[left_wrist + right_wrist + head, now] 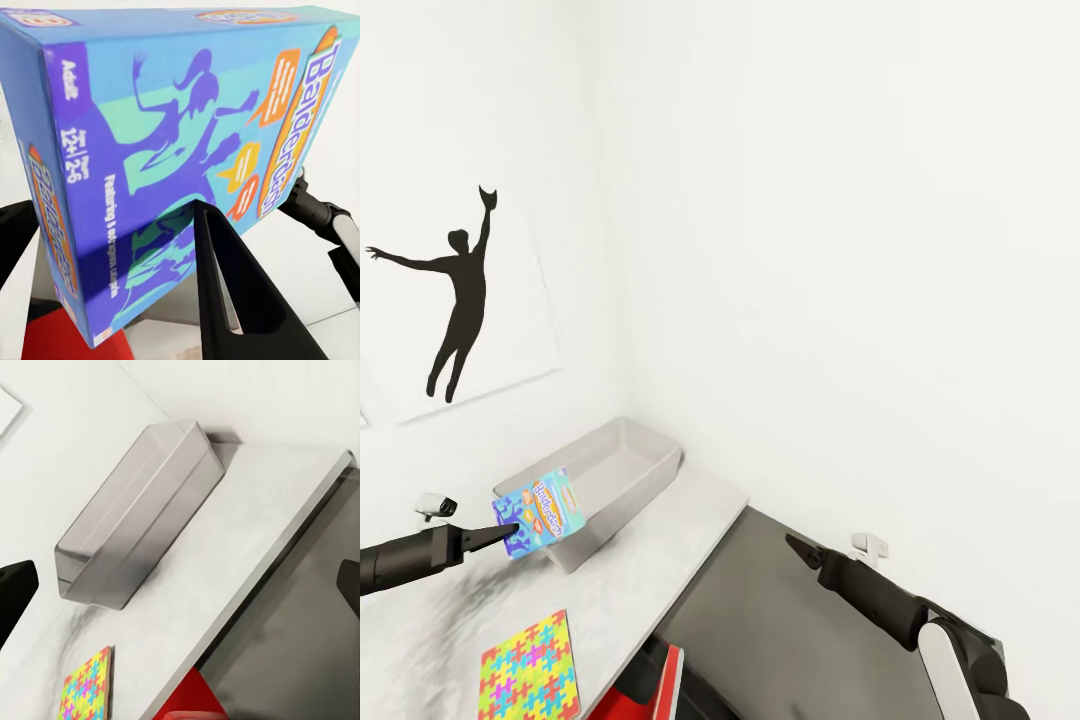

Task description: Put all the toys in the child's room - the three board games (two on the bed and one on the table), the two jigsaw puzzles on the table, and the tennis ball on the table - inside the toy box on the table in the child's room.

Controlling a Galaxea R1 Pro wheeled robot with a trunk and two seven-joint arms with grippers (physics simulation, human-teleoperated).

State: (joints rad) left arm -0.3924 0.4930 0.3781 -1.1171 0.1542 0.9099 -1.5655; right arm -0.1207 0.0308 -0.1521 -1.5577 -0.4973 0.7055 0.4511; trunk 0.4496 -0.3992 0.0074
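A blue board game (542, 514) lettered Balderdash hangs tilted over the near end of the toy box (622, 468), a shallow grey bin on the light grey table (660, 560). My left gripper (508, 536) is shut on the box's lower edge. In the left wrist view the game box (165, 150) is very close, with one black finger (229, 289) across its face. One jigsaw puzzle (528, 668) lies flat near the table's front. My right gripper (800, 548) hovers open over the dark cabinet, facing the toy box (131, 521) and the puzzle (87, 690).
White walls close in the corner behind the bin, with a black silhouette poster (455, 300) on the left wall. A lower dark grey cabinet (790, 620) adjoins the table's right edge. A red object (650, 690) sits below the table's front edge.
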